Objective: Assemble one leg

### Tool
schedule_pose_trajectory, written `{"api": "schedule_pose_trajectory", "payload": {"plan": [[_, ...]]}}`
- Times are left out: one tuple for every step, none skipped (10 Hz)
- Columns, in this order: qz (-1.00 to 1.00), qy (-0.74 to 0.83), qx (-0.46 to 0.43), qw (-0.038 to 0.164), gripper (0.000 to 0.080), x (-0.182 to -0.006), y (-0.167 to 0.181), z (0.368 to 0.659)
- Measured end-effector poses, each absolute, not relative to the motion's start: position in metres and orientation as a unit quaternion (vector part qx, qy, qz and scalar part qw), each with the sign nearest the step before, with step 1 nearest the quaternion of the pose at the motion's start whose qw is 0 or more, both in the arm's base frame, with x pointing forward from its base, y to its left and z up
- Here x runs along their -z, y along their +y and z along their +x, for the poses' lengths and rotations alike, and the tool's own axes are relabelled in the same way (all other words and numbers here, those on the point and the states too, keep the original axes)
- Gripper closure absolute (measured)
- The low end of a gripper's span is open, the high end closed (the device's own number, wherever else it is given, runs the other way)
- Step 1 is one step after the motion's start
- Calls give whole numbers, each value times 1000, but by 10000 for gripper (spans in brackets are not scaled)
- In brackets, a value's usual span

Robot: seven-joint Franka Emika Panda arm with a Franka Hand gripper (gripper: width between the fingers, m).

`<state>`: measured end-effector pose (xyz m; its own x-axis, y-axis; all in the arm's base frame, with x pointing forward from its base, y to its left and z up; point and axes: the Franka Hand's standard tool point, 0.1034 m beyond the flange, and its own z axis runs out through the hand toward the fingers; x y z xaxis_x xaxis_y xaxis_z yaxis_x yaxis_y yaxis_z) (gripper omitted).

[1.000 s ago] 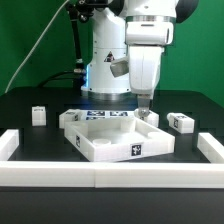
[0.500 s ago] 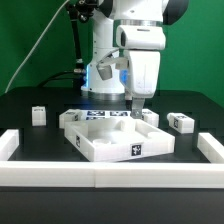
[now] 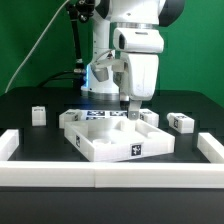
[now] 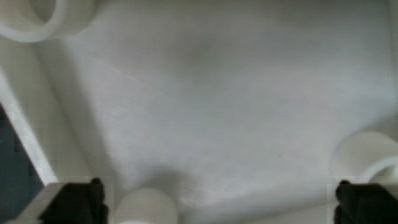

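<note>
The large white square panel [image 3: 112,142] lies in the middle of the table. Small white tagged legs stand around it: one at the exterior view's far left [image 3: 38,115], one by the panel's back left corner [image 3: 70,118], one by its back right corner [image 3: 151,118] and one further right [image 3: 181,122]. My gripper [image 3: 132,107] hangs low over the back part of the panel, open and empty. In the wrist view the gripper [image 4: 221,202] is spread wide over the panel's white surface [image 4: 214,100], with rounded white bumps near each finger.
A low white wall [image 3: 100,176] runs along the table's front, with side pieces running back at both ends. The marker board [image 3: 98,114] lies just behind the panel. The robot's base stands behind that.
My gripper has moved toward the exterior view's left, from above the panel's back right corner to nearer the middle of its back edge. The legs and the panel have not moved.
</note>
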<state>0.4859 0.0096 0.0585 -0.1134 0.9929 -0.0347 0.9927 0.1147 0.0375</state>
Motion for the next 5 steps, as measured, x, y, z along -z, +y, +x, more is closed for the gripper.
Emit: {"api": "schedule_pose_trajectory", "payload": {"plan": [[664, 747, -2, 25, 150, -58, 9, 486], [655, 755, 0, 24, 150, -57, 3, 484], [658, 753, 3, 20, 150, -54, 0, 473], [650, 759, 1, 18, 150, -51, -3, 459], [637, 770, -3, 16, 150, -45, -8, 444]]}}
